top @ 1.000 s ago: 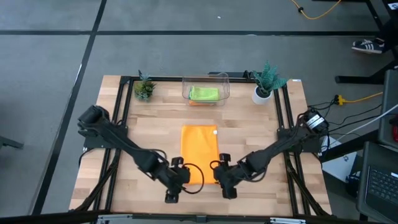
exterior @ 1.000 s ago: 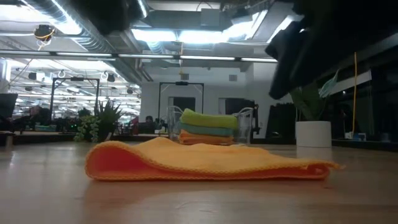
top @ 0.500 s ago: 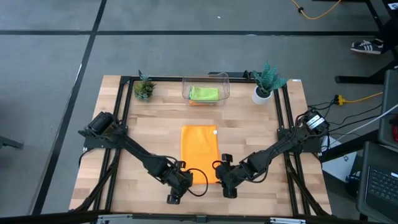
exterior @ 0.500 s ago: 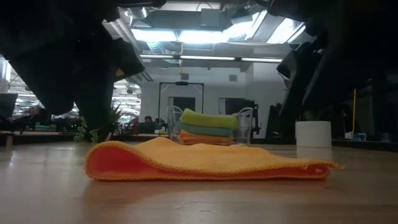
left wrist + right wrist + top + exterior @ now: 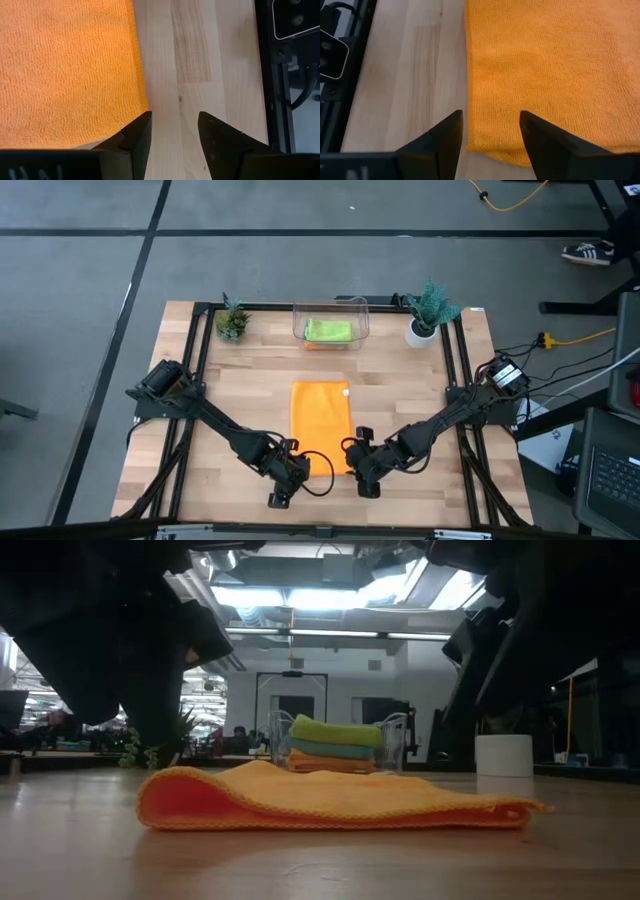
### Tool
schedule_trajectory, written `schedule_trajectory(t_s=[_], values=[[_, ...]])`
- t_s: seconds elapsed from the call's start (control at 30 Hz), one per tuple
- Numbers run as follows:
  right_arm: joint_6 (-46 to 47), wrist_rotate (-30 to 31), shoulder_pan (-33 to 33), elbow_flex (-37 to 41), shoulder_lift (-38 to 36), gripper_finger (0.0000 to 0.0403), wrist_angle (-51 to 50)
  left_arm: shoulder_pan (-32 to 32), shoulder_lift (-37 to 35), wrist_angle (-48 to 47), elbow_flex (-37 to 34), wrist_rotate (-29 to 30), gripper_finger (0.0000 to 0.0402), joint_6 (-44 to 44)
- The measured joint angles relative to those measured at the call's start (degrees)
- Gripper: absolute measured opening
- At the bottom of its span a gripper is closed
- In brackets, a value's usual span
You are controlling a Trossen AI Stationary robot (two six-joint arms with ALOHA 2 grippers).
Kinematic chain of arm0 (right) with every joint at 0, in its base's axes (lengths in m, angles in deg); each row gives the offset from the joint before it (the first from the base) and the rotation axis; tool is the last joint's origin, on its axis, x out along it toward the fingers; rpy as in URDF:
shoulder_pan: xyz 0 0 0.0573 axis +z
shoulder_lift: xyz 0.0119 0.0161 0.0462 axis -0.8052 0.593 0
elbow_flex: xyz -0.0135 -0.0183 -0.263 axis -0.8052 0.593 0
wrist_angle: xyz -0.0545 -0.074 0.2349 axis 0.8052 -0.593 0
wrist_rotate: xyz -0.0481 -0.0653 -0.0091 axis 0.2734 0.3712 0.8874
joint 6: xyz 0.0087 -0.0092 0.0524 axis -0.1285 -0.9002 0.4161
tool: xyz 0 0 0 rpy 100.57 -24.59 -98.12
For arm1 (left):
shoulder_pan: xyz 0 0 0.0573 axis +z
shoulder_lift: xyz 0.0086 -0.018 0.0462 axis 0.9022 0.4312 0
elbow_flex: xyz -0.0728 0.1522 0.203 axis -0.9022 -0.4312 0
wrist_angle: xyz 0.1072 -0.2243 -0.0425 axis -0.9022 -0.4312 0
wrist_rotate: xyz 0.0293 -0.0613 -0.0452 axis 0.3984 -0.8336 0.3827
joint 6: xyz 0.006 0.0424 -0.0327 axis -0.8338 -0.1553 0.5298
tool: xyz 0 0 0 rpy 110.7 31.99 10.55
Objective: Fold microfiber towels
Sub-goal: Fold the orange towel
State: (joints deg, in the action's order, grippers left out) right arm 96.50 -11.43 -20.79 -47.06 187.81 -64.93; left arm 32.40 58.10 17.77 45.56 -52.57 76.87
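An orange towel [image 5: 321, 427] lies flat on the middle of my wooden bench [image 5: 400, 390], already folded once into a rectangle whose long axis runs from my near edge toward the far edge. Seen level with the bench, its fold forms a soft rounded loop on one side and the layers lie thin on the other. My left pincer [image 5: 173, 131] sits at the towel's near left corner, jaws parted and holding nothing, one finger over the corner's edge and the other over bare wood. My right pincer [image 5: 490, 131] mirrors it at the near right corner, also parted and empty, straddling the towel's near edge. Both pincers are about equally close, so the towel stretches straight away from them. I judge the coming move to be closing on these two near corners and carrying them toward the far end. Beyond the towel, a clear bin [image 5: 331, 323] at the far edge holds folded towels [image 5: 335, 743], lime green on top, teal and orange beneath, between two potted plants [image 5: 432, 308].
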Motion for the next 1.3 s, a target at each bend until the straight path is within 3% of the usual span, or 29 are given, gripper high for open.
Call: schedule_trajectory(t_s=[0.23, 0.43, 0.6, 0.8, 0.97, 1.3], values=[[-0.1, 0.0, 0.0, 0.0, 0.0, 0.02, 0.0, 0.1, 0.0, 0.0, 0.0, 0.1, 0.0154, 0.0], [-0.1, 0.0, 0.0, 0.0, 0.0, 0.02, 0.5, 0.1, 0.0, 0.0, 0.0, 4.1, 0.0154, 0.1], [-0.2, -0.1, 0.0, 0.0, 0.1, 0.02, 0.8, 0.3, 0.0, 0.0, 0.0, 2.6, 0.0154, 1.2], [-5.3, -0.9, 0.4, -0.1, 3.9, 0.02, 4.5, 0.2, 0.0, 0.0, 0.0, 4.1, 0.0154, 1.5], [-4.5, -2.1, 0.4, -0.1, 6.2, 0.02, 5.0, 0.3, 0.0, 0.4, 0.0, 4.8, 0.0154, 1.4], [-4.3, -3.6, 0.7, -0.1, 6.7, 0.02, 2.8, 0.2, 5.8, 4.0, 0.0, 2.3, 0.0154, -1.4]])
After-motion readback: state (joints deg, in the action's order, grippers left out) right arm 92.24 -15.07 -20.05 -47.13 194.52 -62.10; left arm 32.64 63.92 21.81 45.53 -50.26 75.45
